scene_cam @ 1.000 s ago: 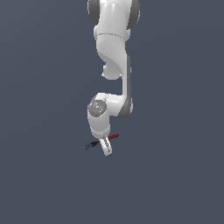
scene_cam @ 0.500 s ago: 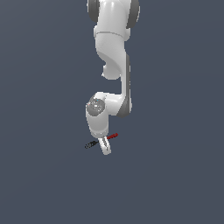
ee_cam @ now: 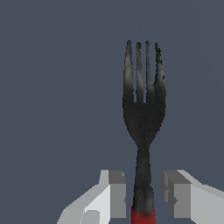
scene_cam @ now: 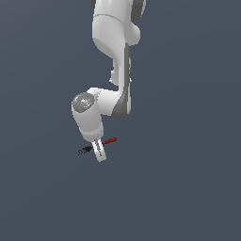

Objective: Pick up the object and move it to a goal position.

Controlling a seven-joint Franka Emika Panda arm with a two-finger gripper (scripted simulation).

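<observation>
The small dark-tined fork with a red handle end (ee_cam: 143, 131) is straddled at its neck by the white two-finger gripper (ee_cam: 143, 197), jaws narrow but gaps visible. Still, the fork has moved with the gripper, so it is held. Fingers should stay closed on the neck while carrying it to the goal.

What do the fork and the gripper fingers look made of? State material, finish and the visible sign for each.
Fork: head looks like dark metal, going by the pale sheen on its tines; the red handle end may be plastic or paint, unclear in a render. Fingers: flat, matte white-grey blocks, plastic-like, no gloss.
</observation>
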